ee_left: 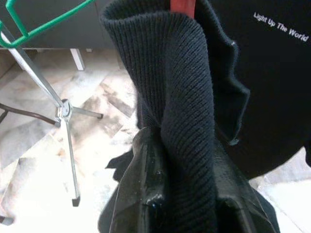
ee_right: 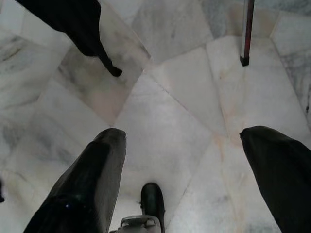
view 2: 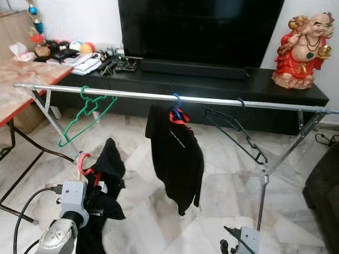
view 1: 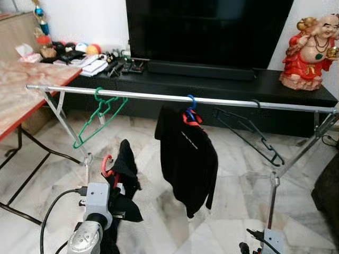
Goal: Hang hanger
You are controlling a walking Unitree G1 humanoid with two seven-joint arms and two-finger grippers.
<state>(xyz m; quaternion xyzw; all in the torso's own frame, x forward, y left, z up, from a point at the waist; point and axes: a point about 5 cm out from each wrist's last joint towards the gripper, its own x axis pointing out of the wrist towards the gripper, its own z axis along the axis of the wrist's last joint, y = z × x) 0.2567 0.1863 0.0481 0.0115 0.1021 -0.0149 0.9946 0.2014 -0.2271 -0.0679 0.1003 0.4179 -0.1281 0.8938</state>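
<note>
- The left gripper (ee_left: 167,204), at lower left of the head views, is pinched on a black knitted garment (view 1: 126,169) carried on a red hanger (view 1: 106,164), below the rail.
- The silver drying-rack rail (view 1: 153,97) crosses mid-frame; a green hanger (view 1: 98,119), a black T-shirt (view 1: 188,159) on a blue hook, and a black hanger (view 1: 249,135) are hung on it.
- Open rail is seen between green hanger and T-shirt.
- The right gripper (ee_right: 182,160) is held spread over bare marble floor (ee_right: 170,97), low right.
</note>
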